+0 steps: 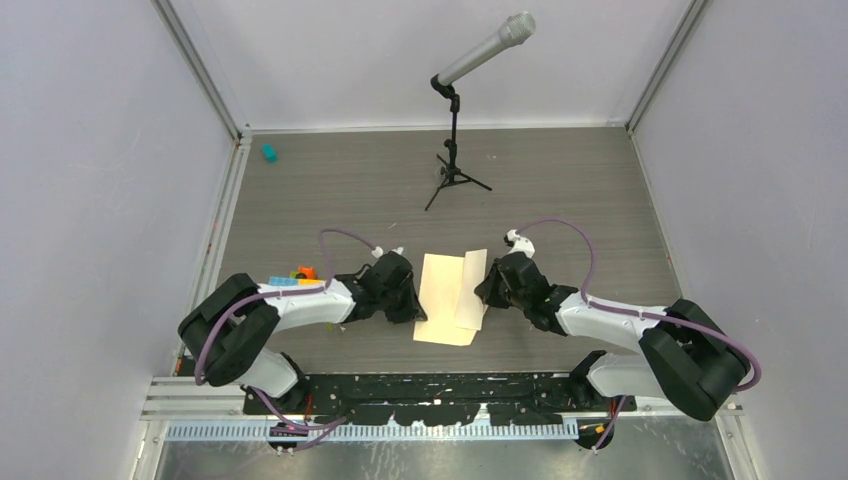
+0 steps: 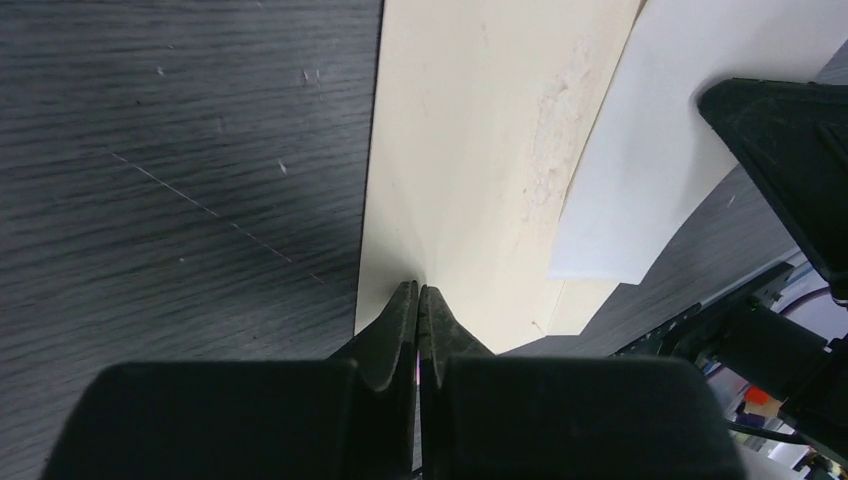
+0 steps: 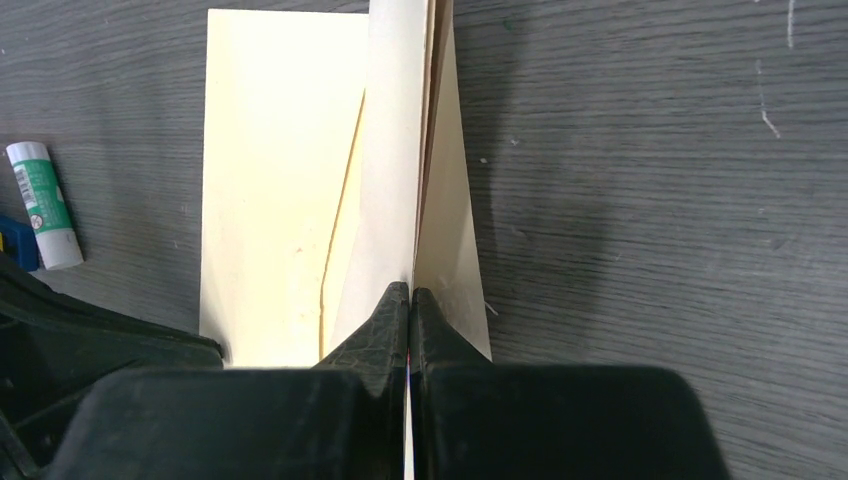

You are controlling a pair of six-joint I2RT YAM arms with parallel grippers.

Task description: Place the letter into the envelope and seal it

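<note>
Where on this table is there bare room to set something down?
Free: far right, between microphone stand and right wall; far left, between stand and teal object. Crowded: centre, where left gripper and right gripper are at envelope and letter.

The tan paper envelope point(image 1: 438, 300) lay on the wood-grain table point(image 1: 330, 190), the pale paper letter point(image 1: 473, 285) overlapping its right side, a black microphone stand point(image 1: 455, 150) behind.

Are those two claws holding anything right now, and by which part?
The left gripper is closed on nothing near the envelope's left edge; the right gripper pinches the letter by its raised edge, above the table.
</note>
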